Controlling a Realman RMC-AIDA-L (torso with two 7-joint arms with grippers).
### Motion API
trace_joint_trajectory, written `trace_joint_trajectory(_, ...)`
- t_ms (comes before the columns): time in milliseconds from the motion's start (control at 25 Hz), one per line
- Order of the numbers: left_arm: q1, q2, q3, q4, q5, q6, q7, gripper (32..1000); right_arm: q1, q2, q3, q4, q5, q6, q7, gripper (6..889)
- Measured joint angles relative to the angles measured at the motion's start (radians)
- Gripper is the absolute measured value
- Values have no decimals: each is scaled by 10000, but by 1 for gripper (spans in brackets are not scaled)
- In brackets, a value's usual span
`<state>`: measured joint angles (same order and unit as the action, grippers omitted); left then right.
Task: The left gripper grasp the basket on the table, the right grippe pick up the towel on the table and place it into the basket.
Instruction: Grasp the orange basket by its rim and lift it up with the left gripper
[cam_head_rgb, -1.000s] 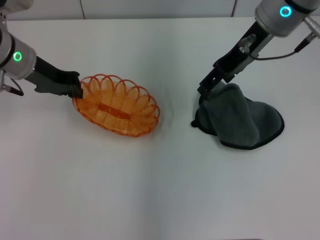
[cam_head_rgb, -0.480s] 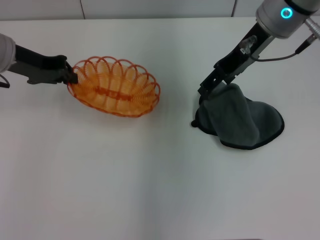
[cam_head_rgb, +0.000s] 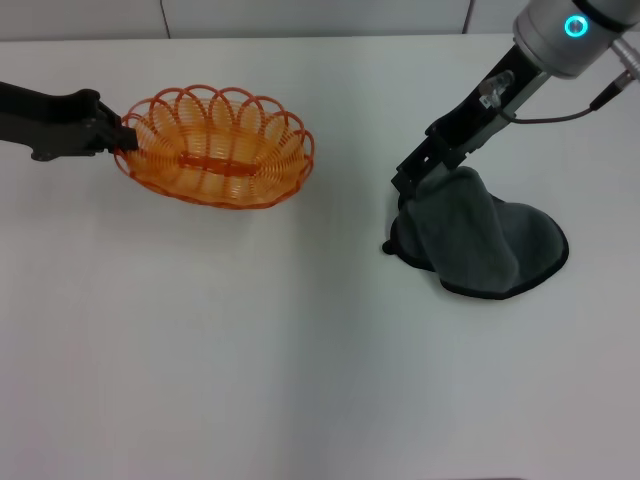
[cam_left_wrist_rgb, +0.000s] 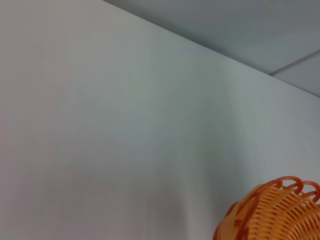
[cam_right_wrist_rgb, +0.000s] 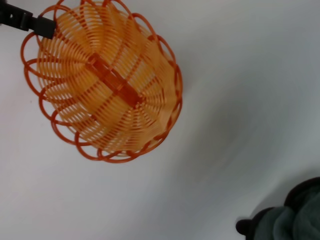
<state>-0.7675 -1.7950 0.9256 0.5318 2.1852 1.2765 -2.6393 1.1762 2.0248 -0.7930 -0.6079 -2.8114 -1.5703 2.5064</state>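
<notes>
Meanwhile, left gripper (cam_head_rgb: 118, 141) clamps the basket (cam_head_rgb: 213, 147) rim, right grippe (cam_head_rgb: 408, 192) open near the towel (cam_head_rgb: 480, 240).

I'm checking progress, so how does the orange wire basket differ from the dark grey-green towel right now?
The oval orange wire basket is rigid, open and empty; the dark grey-green towel is soft and bunched. The basket is gripped at its rim by the left gripper; the towel lies loose near the open right gripper. Both look similar in size.

Bright, even light; soft faint shadows.
</notes>
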Motion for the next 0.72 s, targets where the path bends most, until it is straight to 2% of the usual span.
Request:
trace_joint_trajectory(40, 51, 103, -3, 10, -200, 275, 130, 99, -14, -3, 0, -5, 4, -9, 0, 863)
trace_joint_trajectory(200, 144, 275, -7, 50, -605, 769, 447, 99, -132, -45, 12, -15, 18, -65, 0, 863)
trace_joint_trajectory(280, 147, 325, -7, 63, -713, 1019, 611, 99, -205, -105, 61, -21, 19, -111, 0, 863)
trace_joint_trajectory(360, 141, 350, -7, 81, -785, 1258, 703, 99, -272, -169, 123, -23, 21, -121, 4, 863)
trace_joint_trajectory(560, 109, 404, -15, 135, -836, 1527, 715, 99, -366, -372, 136, -27, 27, -137, 51, 863)
trace_joint_trajectory(720, 96, 435, -22, 193, -1066, 1794, 735, 99, -401, -498, 139, -27, 28, -136, 84, 863)
